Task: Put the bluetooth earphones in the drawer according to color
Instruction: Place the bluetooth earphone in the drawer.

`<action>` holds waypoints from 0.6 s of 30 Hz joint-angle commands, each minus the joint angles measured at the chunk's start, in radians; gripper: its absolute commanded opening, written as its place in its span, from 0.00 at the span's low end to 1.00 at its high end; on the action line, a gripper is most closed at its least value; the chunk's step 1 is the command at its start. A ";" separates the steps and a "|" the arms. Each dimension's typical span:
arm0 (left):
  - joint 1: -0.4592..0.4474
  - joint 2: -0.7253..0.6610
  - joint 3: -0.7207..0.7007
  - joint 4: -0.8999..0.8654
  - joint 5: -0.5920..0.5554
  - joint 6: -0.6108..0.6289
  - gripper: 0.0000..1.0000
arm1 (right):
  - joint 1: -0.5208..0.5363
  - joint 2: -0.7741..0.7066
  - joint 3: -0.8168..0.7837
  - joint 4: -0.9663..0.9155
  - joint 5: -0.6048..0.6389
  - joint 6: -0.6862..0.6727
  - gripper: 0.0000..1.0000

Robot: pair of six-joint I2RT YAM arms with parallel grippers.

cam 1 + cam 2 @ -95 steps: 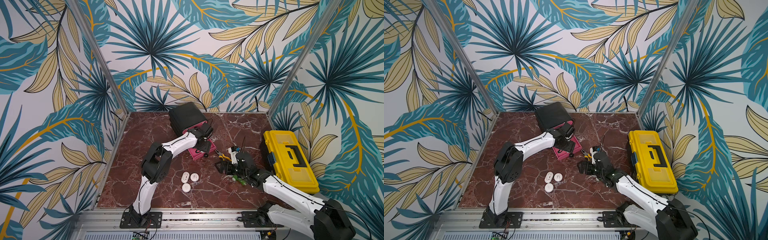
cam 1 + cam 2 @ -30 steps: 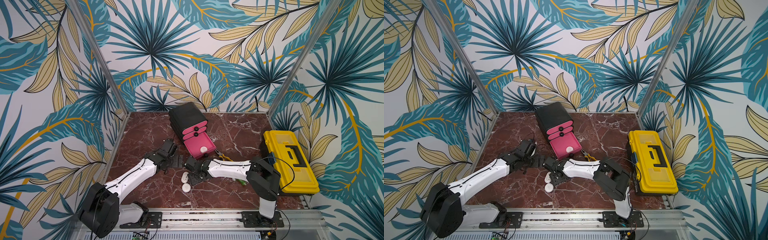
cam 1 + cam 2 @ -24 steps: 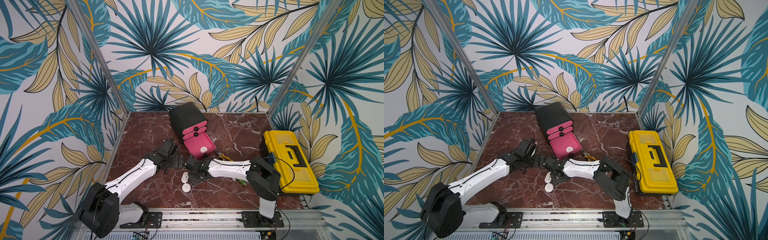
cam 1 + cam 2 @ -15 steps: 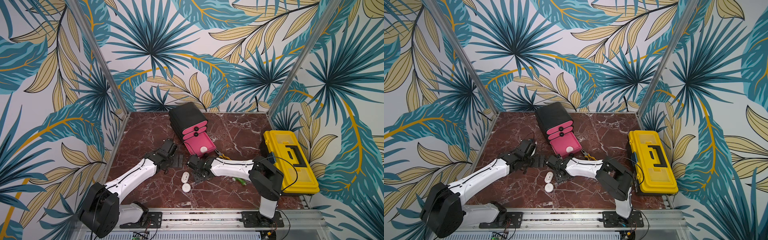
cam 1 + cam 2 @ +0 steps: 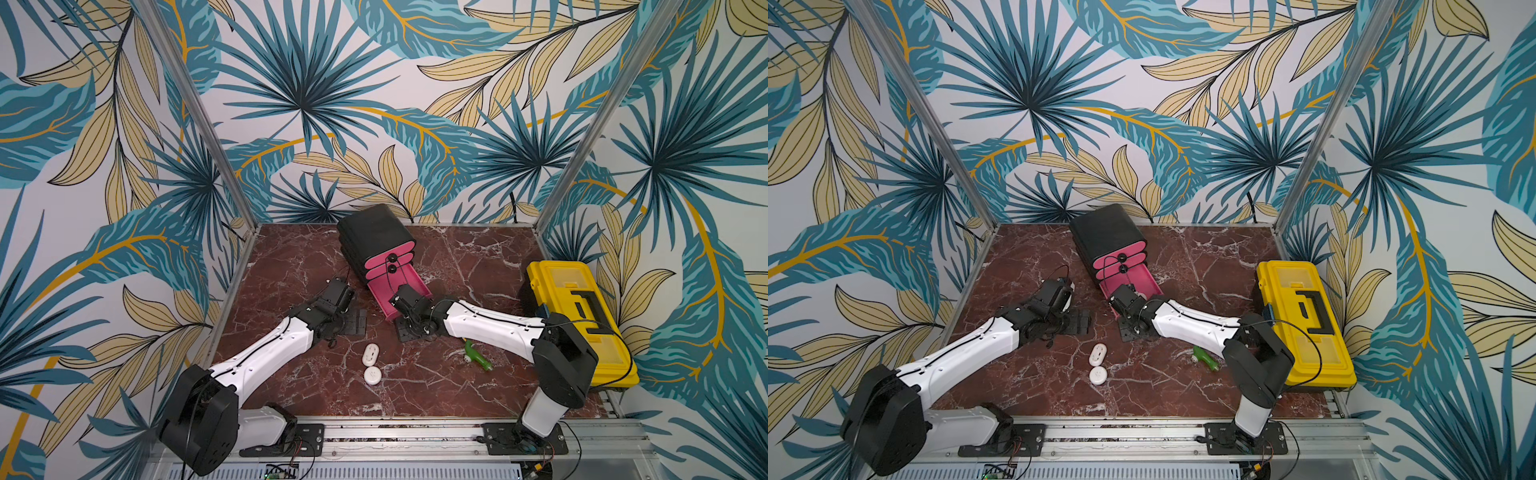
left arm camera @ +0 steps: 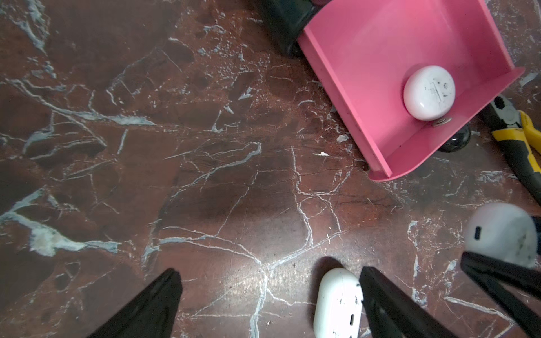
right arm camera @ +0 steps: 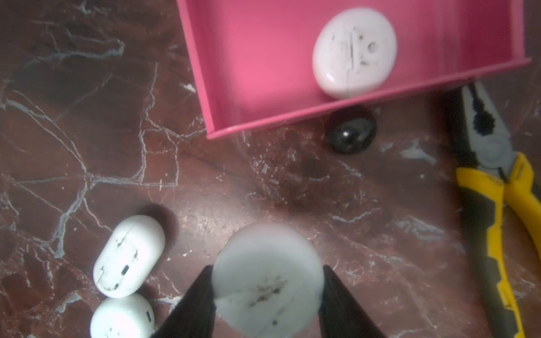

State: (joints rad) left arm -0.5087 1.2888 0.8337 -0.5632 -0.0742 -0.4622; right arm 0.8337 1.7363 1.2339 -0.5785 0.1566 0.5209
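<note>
The drawer is a black cabinet (image 5: 376, 237) with three pink drawers; the bottom one (image 7: 263, 73) is pulled out and holds one white earphone case (image 7: 354, 52). My right gripper (image 7: 268, 281) is shut on another white earphone case (image 7: 266, 275), held above the marble just in front of the open drawer; the left wrist view shows this case (image 6: 502, 234) too. Two white earphone cases (image 5: 369, 355) (image 5: 372, 376) lie side by side on the floor. My left gripper (image 6: 269, 278) stands open and empty, low over the marble left of the drawer, one fingertip beside a lying case (image 6: 336, 304).
A yellow toolbox (image 5: 577, 320) stands along the right wall. A green plastic tool (image 5: 476, 353) lies by the right forearm. Yellow-handled pliers (image 7: 497, 190) lie right of the open drawer, near its black knob (image 7: 349, 134). Metal posts and patterned walls enclose the marble floor.
My right gripper has closed on one white case from the floor group and carried it up toward the open drawer. Two cases stay on the floor. The left arm has moved back from the open drawer, to the left of it.
</note>
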 commanded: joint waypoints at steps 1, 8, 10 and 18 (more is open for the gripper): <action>0.006 0.000 -0.027 0.022 0.007 0.001 1.00 | -0.059 0.021 0.067 0.000 -0.018 -0.060 0.54; 0.007 -0.006 -0.033 0.020 -0.009 0.004 1.00 | -0.156 0.141 0.210 0.001 -0.027 -0.127 0.54; 0.007 -0.008 -0.034 0.023 -0.005 0.002 1.00 | -0.176 0.181 0.252 0.002 -0.026 -0.142 0.54; 0.007 -0.017 -0.038 0.019 -0.004 0.001 1.00 | -0.233 0.304 0.365 0.023 -0.028 -0.163 0.54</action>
State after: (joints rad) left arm -0.5083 1.2884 0.8219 -0.5568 -0.0708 -0.4625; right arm 0.6144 2.0190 1.5692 -0.5663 0.1333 0.3805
